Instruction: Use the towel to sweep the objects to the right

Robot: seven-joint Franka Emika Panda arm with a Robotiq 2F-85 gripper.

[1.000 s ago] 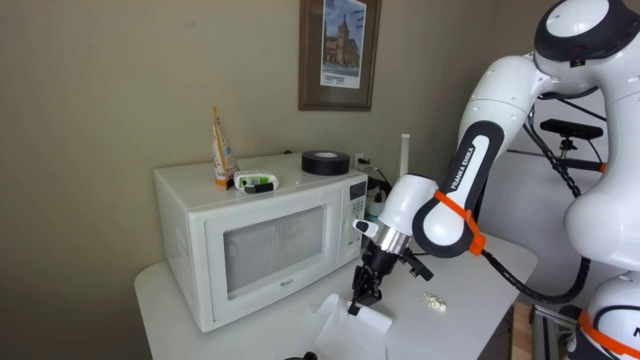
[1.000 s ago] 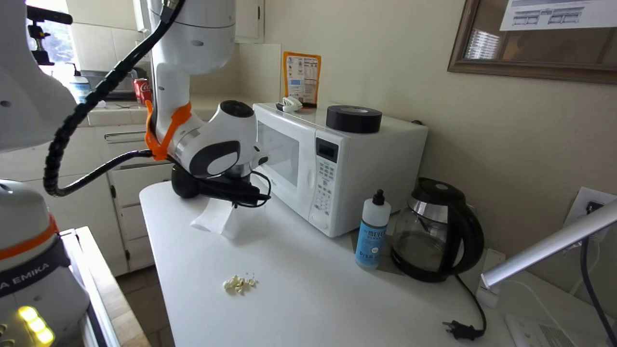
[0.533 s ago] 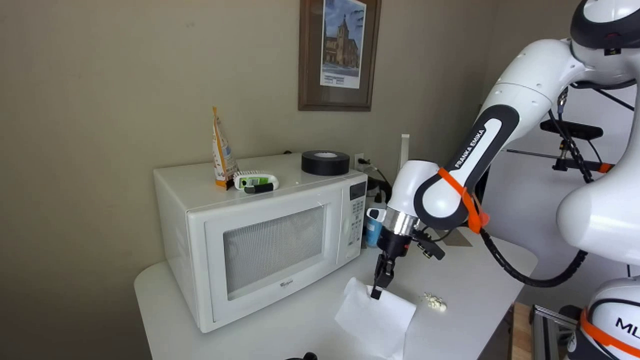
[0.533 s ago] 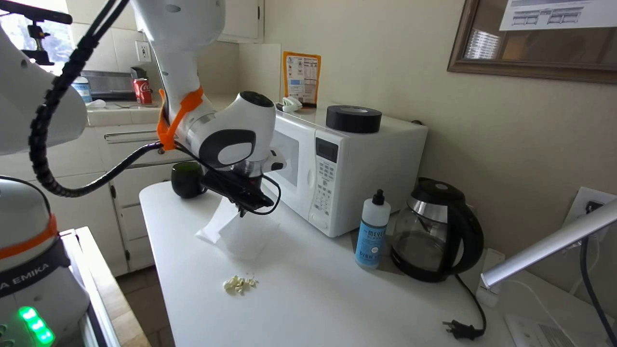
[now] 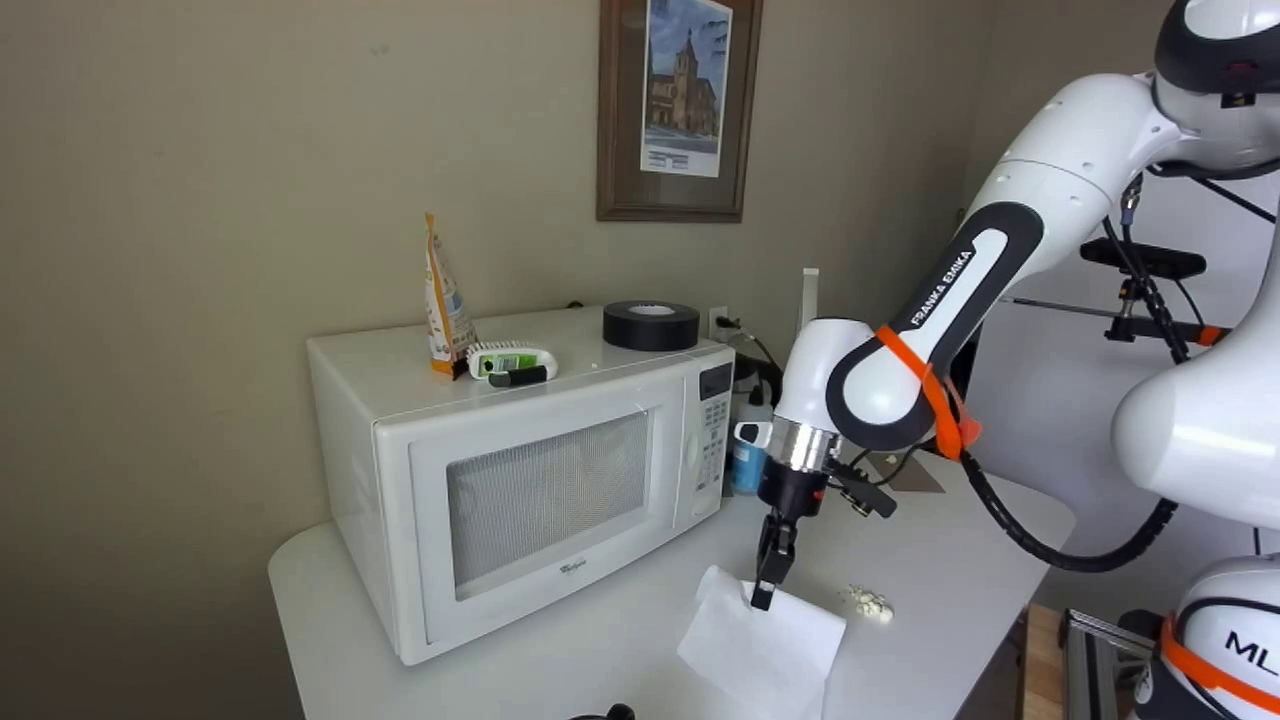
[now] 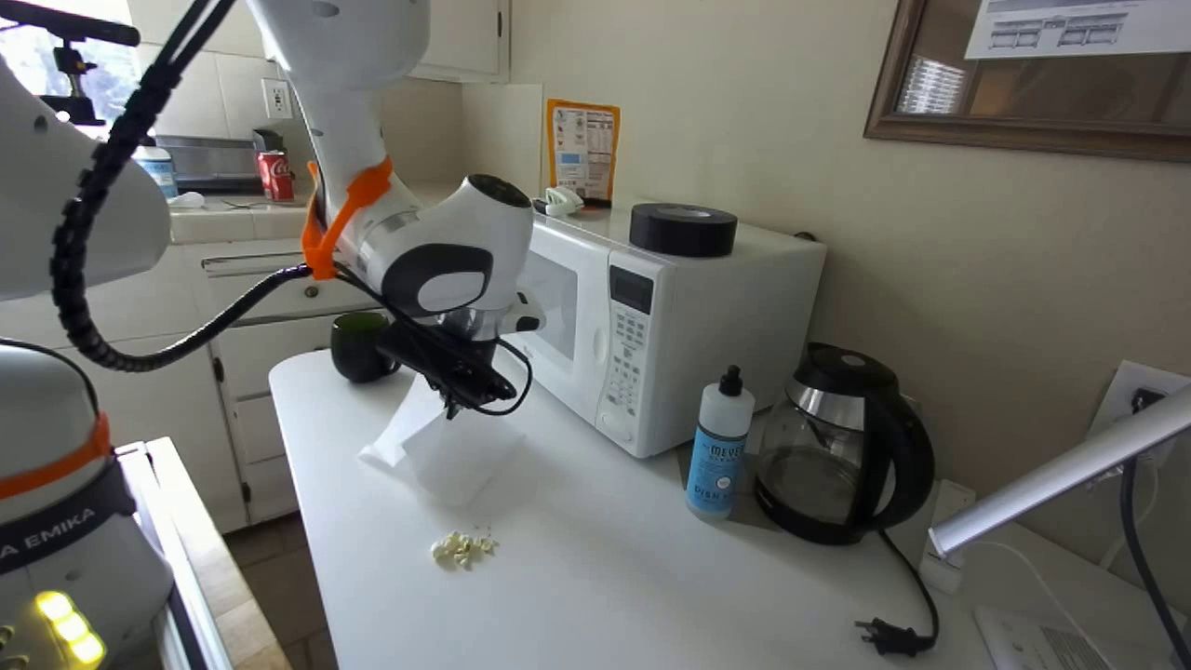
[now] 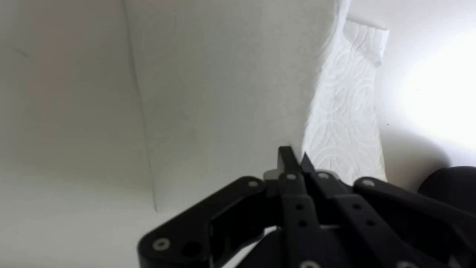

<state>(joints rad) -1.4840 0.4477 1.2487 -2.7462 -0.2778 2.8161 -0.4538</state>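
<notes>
The towel is a thin white creased cloth (image 5: 762, 650), also seen in an exterior view (image 6: 407, 426). My gripper (image 5: 762, 598) is shut on its upper edge, and the cloth hangs down toward the white tabletop. Its lower part rests on the table. In the wrist view, the fingertips of the gripper (image 7: 296, 158) are nearly together at a fold of the towel (image 7: 346, 100). The objects are a small pile of pale crumb-like pieces (image 5: 872, 606), also in an exterior view (image 6: 462, 549). They lie on the table apart from the towel, and are not visible in the wrist view.
A white microwave (image 5: 545, 500) stands beside the arm, with black tape (image 5: 650, 327), a brush (image 5: 512, 362) and a bag on top. A soap bottle (image 6: 719, 447) and glass kettle (image 6: 828, 456) stand near it. A dark green cup (image 6: 358, 346) is at the table's far end.
In an exterior view, my gripper and the towel have moved right toward the pile, mostly in the first half second and slightly since. The towel now hangs more spread out. The pieces have not moved.
</notes>
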